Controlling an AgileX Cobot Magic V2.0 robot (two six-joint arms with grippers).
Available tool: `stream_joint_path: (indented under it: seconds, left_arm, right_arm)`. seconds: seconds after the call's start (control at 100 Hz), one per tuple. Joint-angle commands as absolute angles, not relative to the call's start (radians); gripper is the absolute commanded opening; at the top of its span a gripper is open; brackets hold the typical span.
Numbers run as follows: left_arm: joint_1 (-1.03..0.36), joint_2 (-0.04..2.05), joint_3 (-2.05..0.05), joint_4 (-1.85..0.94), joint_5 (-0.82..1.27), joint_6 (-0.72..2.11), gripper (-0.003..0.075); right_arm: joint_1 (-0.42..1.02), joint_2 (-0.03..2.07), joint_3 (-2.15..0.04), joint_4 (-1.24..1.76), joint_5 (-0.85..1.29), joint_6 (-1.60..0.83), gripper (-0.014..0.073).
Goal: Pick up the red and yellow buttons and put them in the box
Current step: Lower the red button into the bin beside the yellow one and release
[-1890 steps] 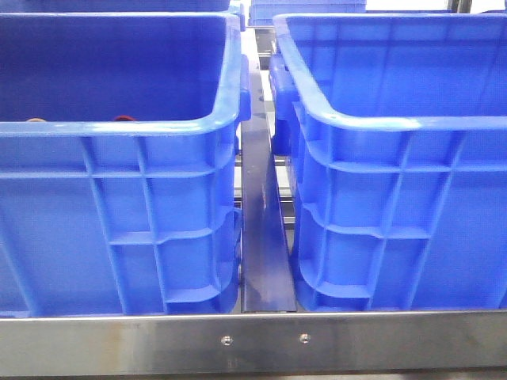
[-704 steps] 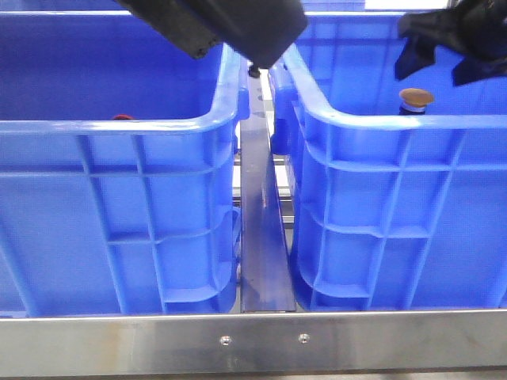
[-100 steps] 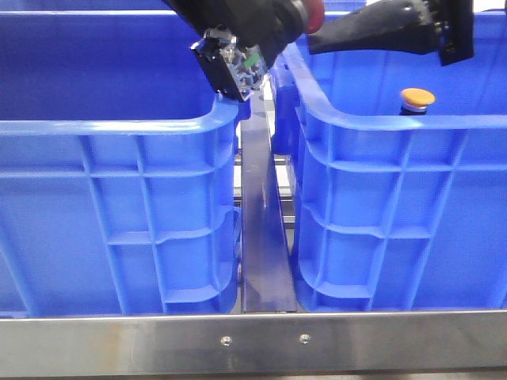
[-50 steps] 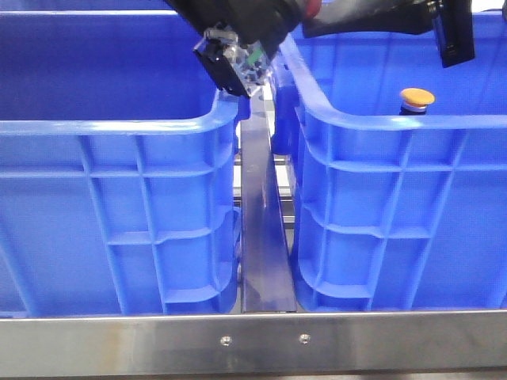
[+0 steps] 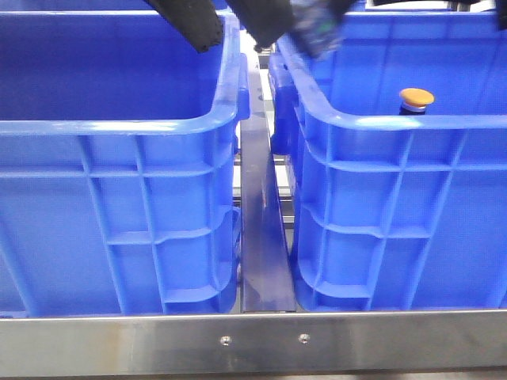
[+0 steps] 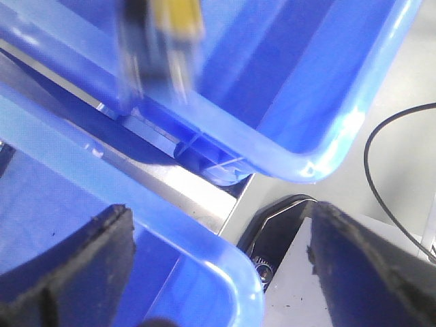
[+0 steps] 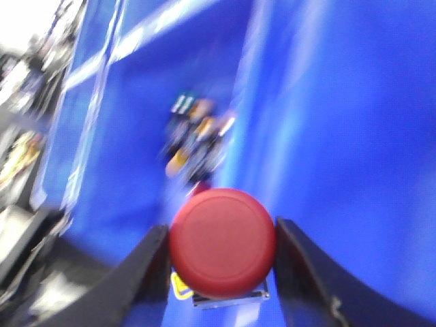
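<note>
Red button (image 7: 222,242), domed cap facing the right wrist camera, pinched between the two dark fingers (image 7: 145,267) of the right gripper (image 7: 221,262), one finger pressed to each side of the cap. Held over the blue interior of the box (image 5: 412,123), the right-hand crate in the front view; blurred in the wrist view, so height above the floor cannot be told. Beyond the red cap, a smeared dark and orange shape inside the same box, too blurred to name.

Yellow button (image 5: 417,99) upright inside that box, orange cap showing just above the near rim, toward the box's right side.

Left of the box, a second blue crate (image 5: 119,127), alike in ribbing and rim, separated by a narrow metal channel (image 5: 261,229). Above the gap between the crates, blurred dark arm parts at the top edge of the front view.

Left gripper (image 6: 218,272) spread wide with nothing between its black fingers (image 6: 88,259), above crate rims and a strip of metal frame.
</note>
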State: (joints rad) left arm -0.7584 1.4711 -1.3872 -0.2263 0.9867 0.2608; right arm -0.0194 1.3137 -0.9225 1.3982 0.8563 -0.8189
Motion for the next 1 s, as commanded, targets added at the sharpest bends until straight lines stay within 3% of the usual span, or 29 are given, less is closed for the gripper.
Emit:
stream_joint_path:
  seconds: [0.0,0.3,0.59,0.99]
  left_arm:
    - [-0.766,1.434,-1.421,-0.251,0.953,0.264,0.0503]
    - [-0.766,1.434,-1.421,-0.251,0.953,0.264,0.0502]
    - [-0.766,1.434,-1.421,-0.251,0.953,0.264,0.0502]
    - [-0.766,1.434,-1.421,-0.251,0.949,0.264,0.0502]
  right_arm:
    - [-0.084,1.289,-0.957,1.463,0.876,-0.904,0.0193]
    - [-0.209,1.291,-0.956,1.346,0.696,-1.175,0.0193]
    - [-0.209,1.308,-0.952,1.215,0.332,-1.206,0.0193]
    - [-0.209,1.526,-1.022,1.223,0.178,-1.209,0.0193]
